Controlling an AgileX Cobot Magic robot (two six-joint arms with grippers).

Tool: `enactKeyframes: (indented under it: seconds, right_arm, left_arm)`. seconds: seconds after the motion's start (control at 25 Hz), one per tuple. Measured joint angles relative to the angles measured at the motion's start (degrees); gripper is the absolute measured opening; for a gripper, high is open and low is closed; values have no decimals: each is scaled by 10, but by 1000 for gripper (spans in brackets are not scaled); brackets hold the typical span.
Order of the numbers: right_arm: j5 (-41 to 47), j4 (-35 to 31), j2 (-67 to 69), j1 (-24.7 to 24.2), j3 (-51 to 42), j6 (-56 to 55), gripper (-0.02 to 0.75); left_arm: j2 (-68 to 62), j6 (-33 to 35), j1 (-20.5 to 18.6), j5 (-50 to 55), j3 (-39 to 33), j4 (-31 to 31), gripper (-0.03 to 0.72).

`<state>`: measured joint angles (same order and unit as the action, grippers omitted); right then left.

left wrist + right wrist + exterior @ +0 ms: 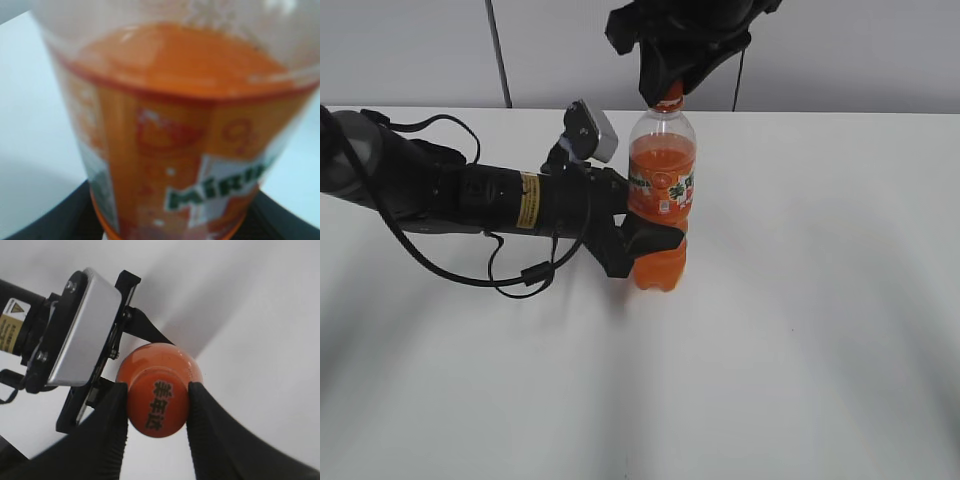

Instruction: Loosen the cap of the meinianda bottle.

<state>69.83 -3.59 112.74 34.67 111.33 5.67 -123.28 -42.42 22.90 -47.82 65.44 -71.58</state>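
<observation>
1. The left arm (470,195) lies low across the table (800,330) from the 9 o'clock side of the exterior view, a black cable (510,270) looping beneath it and a grey wrist camera (592,132) riding on top near its front end.
2. The left gripper (655,238) is closed on the meinianda bottle (661,195), its black fingers (650,237) clamped around the body just under the label band, so the bottle stands upright on the table at about the middle of the exterior view.
3. In the left wrist view the bottle fills nearly everything: orange soda under a clear shoulder, the label (200,175) with green lettering, and dark finger edges at 7 and 5 o'clock pressing its sides.
4. The right gripper (668,92) comes down from 12 o'clock in the exterior view and covers the bottle's top, with only an orange sliver of the neck showing beneath it.
5. In the right wrist view the cap (159,396) sits at the centre, seen from above, with dark printed characters across its top.
6. The right gripper's 2 black fingers (112,425) touch the cap at 9 and 3 o'clock, narrowly spread to the cap's width and gripping it.
7. Beyond the cap, toward 10 o'clock in that view, the left arm's camera housing and a yellow warning sticker (11,325) show against the white table.
</observation>
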Motion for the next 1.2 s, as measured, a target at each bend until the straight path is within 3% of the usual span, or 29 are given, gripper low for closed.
enactKeyframes:
  seconds: [0.36,1.2]
  right_arm:
    - [-1,-6,0,0,2,343,274]
    - [5,14,-1,1,3,759,274]
  left_arm:
    - [0,2,0,-1,0,0,409]
    - [0,0,-1,0,5,-26,409]
